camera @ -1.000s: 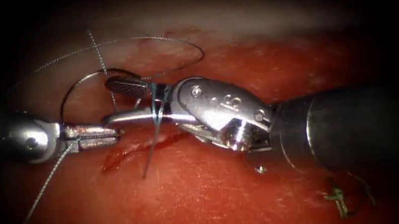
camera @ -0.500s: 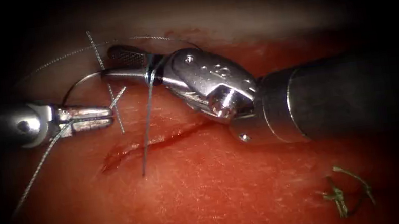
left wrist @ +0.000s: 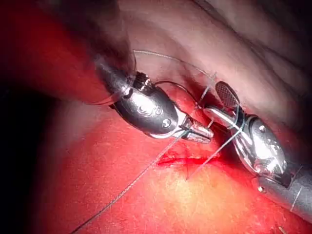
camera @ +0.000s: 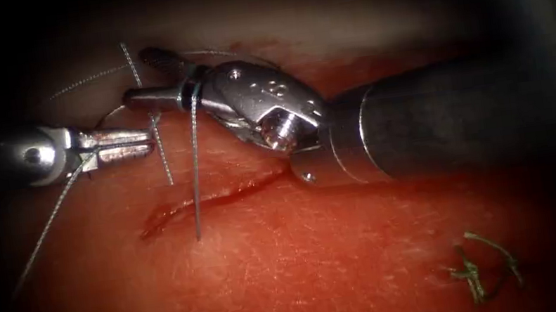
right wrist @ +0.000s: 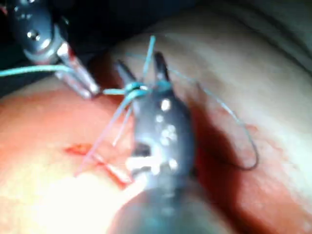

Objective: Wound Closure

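Note:
The cut runs across the red tissue. My left tool lies left of the cut, above its left end, jaws shut on the thread, which trails down to the left. My right tool reaches over the cut from the right with its jaws open and holds nothing. Thread is wrapped around the base of its jaws, and one strand drops to the tissue just below the cut. In the left wrist view the left tool sits by the right tool. A thin dark arc curves behind the left tool; needle or thread, I cannot tell.
A wide thread loop lies over the pale far tissue. Cut green thread ends lie on the tissue at the lower right. The right tool's dark shaft spans the right half above the cut.
The right tool has moved up and to the left, away from the cut, with the thread wrapped around its open jaws. The left tool rose slightly, still gripping thread.

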Robot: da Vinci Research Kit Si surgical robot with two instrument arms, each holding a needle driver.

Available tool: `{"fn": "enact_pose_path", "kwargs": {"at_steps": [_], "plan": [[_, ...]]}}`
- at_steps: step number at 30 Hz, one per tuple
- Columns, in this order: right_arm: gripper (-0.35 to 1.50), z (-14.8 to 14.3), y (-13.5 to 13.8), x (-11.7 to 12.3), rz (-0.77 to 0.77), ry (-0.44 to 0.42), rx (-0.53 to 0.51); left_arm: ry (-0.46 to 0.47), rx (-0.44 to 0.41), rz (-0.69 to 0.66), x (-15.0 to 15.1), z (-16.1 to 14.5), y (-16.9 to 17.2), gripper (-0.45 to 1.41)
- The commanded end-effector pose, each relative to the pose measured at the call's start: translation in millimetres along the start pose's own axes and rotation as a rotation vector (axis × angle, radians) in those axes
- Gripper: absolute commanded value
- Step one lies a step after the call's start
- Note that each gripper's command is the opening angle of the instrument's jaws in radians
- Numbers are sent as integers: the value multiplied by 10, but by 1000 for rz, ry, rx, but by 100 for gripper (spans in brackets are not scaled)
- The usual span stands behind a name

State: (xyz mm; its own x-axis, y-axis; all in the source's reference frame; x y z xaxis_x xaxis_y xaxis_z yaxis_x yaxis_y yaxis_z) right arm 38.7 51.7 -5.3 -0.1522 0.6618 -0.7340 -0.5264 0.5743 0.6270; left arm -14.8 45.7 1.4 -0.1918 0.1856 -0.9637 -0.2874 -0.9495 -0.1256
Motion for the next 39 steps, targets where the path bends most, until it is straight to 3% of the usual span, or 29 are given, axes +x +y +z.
{"fn": "enact_pose_path", "kwargs": {"at_steps": [1, 11, 19, 33, 36, 39], "plan": [[88, 13, -4, -7, 2, 2, 0, 1, -2, -2, -7, 4, 3, -35], [71, 21, 1, -5, 13, 0, -32, -1, 5, -2, -7, -1, 2, -35], [98, 30, 0, -12, 15, -35, -42, -2, 8, -3, -6, -5, 1, -35], [116, 34, 7, -29, -3, -98, -96, -2, 7, -9, -6, -7, 2, -35], [113, 35, 6, -31, 2, -98, -97, -2, 7, -9, -6, -7, 2, -35], [93, 35, 5, -31, 7, -101, -98, -2, 7, -9, -6, -7, 2, -35]]}}
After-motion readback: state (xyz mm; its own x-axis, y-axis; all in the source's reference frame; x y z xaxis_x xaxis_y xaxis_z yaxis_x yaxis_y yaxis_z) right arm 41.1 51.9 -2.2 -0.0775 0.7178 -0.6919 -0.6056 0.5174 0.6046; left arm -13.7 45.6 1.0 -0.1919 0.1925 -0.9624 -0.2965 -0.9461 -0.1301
